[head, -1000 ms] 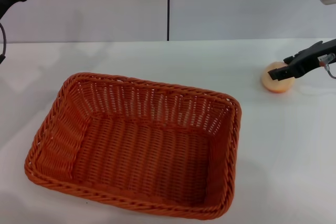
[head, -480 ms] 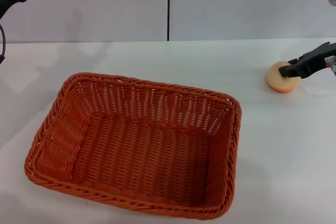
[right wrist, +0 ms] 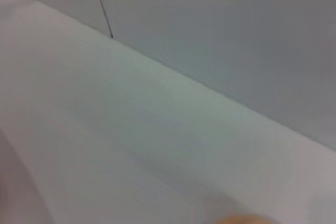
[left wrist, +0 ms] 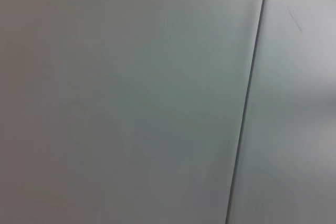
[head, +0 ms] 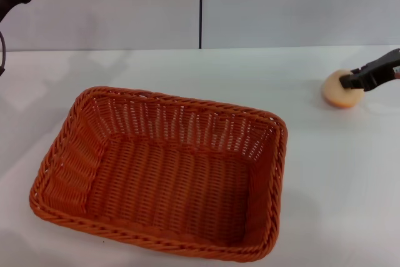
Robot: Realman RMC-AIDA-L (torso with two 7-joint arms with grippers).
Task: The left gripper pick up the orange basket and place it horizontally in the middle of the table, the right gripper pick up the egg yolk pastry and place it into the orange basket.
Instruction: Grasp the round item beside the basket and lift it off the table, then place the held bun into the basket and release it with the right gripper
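The right gripper (head: 351,81) meets the egg yolk pastry (head: 340,89) at the table's (head: 187,70) far right, whether clamped cannot be told, well apart from the orange basket (head: 164,170); a shallow edge contact could roll the pastry away

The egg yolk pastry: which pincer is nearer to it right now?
The right. The right pincer sits on the egg yolk pastry at the table's far right; the left arm is raised at the far upper left, beyond the orange basket.
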